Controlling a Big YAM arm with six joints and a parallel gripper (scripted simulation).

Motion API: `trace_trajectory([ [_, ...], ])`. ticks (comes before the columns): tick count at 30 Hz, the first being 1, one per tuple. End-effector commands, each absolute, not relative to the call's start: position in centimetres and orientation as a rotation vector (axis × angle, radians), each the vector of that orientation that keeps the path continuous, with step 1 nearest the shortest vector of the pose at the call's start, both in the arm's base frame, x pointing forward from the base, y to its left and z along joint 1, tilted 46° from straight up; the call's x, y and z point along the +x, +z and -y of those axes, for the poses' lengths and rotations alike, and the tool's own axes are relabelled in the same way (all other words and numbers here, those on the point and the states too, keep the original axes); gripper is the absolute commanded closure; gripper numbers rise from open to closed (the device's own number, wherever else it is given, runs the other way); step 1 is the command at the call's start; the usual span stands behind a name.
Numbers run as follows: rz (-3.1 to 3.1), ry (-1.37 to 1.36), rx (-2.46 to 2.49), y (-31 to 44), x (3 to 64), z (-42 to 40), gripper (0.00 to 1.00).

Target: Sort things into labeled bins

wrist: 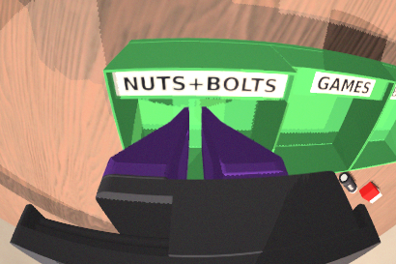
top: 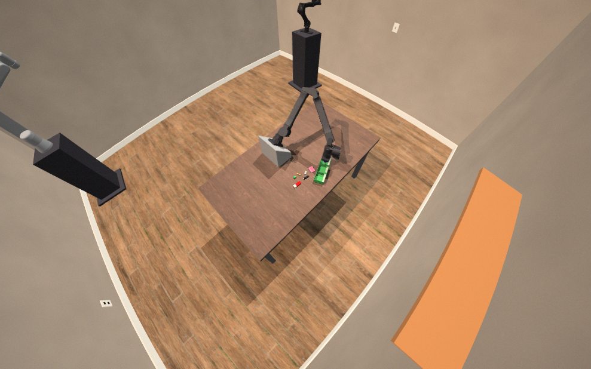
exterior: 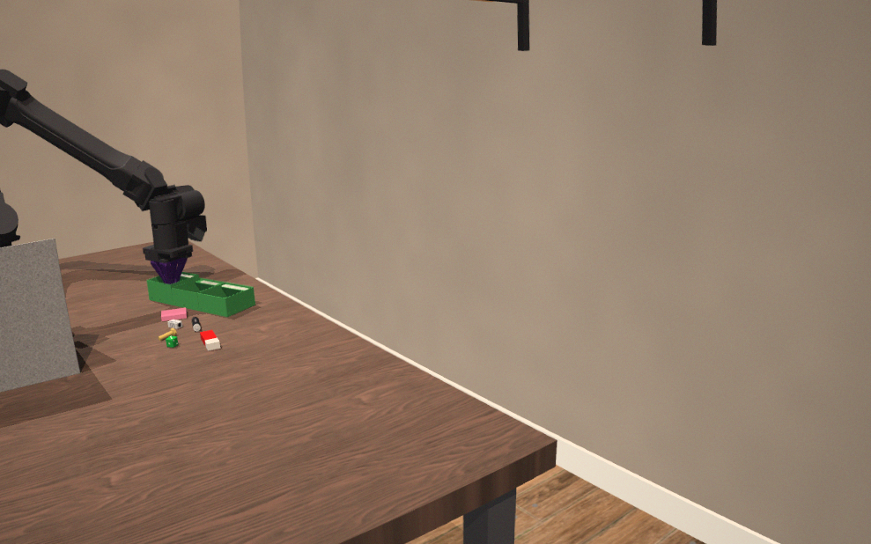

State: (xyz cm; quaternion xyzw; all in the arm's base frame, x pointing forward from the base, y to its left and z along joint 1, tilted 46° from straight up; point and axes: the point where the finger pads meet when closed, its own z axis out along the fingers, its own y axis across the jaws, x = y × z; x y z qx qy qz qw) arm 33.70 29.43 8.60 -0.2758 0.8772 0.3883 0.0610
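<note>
My gripper [exterior: 170, 282] [wrist: 195, 115] is shut, nothing seen between its narrow fingers. Its tips are at the NUTS+BOLTS bin [wrist: 203, 55] [exterior: 159, 291], about rim height. The GAMES bin [wrist: 314, 116] [exterior: 185, 298] adjoins it, then a third bin [exterior: 214, 305] [top: 320, 178], its label cut off in the wrist view. On the table lie a pink block [exterior: 173, 313] [top: 311, 169], a small white thing [exterior: 174, 324], a brass-coloured stick [exterior: 167, 334], a green die-like cube [exterior: 172, 342], a dark cylinder [exterior: 195, 324] [wrist: 348, 183] and a red-and-white block [exterior: 210, 340] [wrist: 370, 191].
A grey slanted panel [top: 274, 151] [exterior: 12, 320] stands on the table, left of the small things in the exterior view, with another dark arm part behind it. The bins stand near the long edge of the table [top: 251, 211] [exterior: 290, 432].
</note>
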Motion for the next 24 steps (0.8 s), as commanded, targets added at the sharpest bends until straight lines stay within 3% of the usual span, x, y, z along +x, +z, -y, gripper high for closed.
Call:
trace_trajectory([
  [1,-2.635,1.169,-0.816,9.4,34.7,-29.4,0.92],
  [24,-2.639,1.163,-0.789,9.5,35.6,-28.8,0.92],
])
